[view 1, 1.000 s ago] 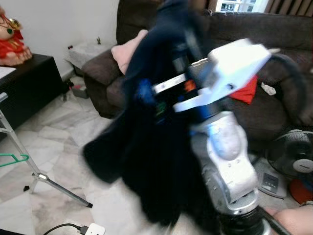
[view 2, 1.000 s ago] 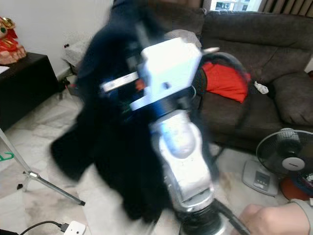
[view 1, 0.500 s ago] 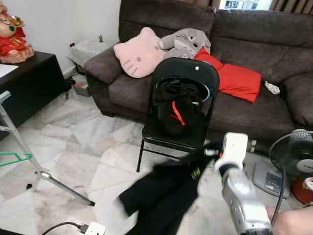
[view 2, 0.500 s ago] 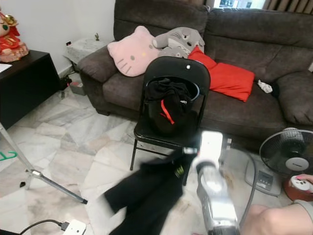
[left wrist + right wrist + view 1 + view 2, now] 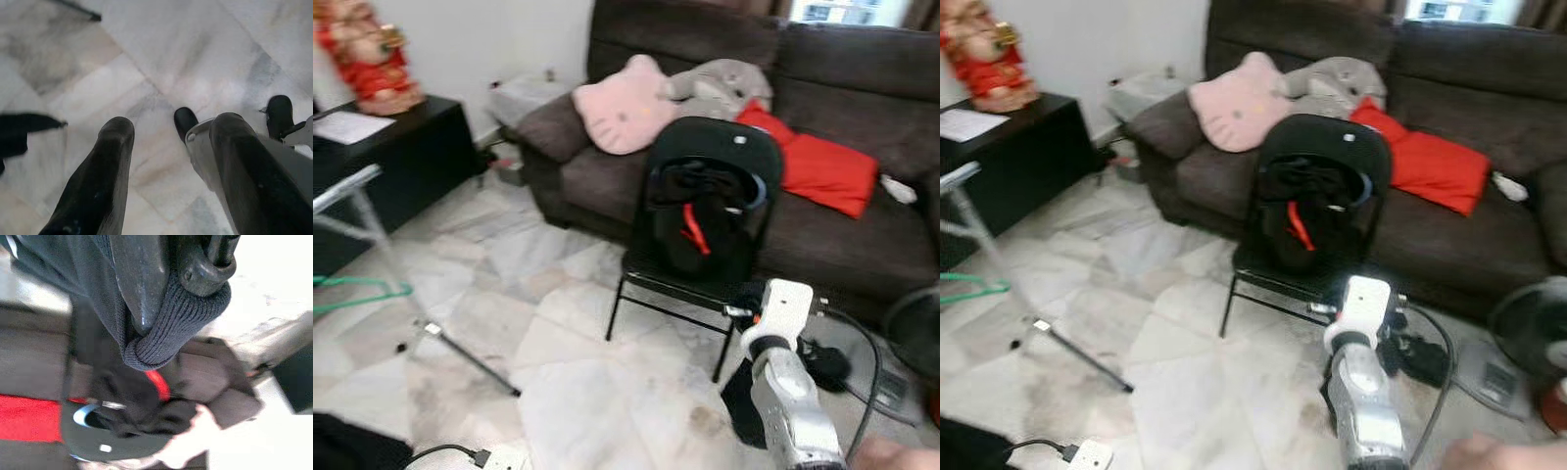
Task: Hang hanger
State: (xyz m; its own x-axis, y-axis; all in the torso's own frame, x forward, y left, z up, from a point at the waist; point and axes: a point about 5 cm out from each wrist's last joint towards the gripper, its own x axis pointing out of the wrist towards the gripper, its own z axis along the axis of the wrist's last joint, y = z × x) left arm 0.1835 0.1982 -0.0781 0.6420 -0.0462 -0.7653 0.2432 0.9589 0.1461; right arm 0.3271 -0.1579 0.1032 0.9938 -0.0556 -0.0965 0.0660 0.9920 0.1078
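The dark garment (image 5: 161,333) is sitting pinched in the right claw (image 5: 166,289), a ribbed knit cuff bunching around the black fingers (image 5: 142,279), which are closing on it; in the head views the rest of the cloth (image 5: 744,401) is hanging low beside the silver right arm (image 5: 783,392), near the floor. It is looking soft and limp, likely to sag and slide, so a hold on a thick hem or the collar should serve better than loose fabric. A green hanger (image 5: 357,294) is hanging from the leaning metal rack (image 5: 352,186) at the robot's left, well apart from the garment; it is probably light and stiff, best taken at the neck below the hook. The left claw (image 5: 168,147) is pointing down at the marble floor (image 5: 161,58), its fingers spread apart and holding nothing. Ahead, a black folding chair (image 5: 715,157) carrying more dark clothes (image 5: 695,211) is standing before the brown sofa (image 5: 862,88).
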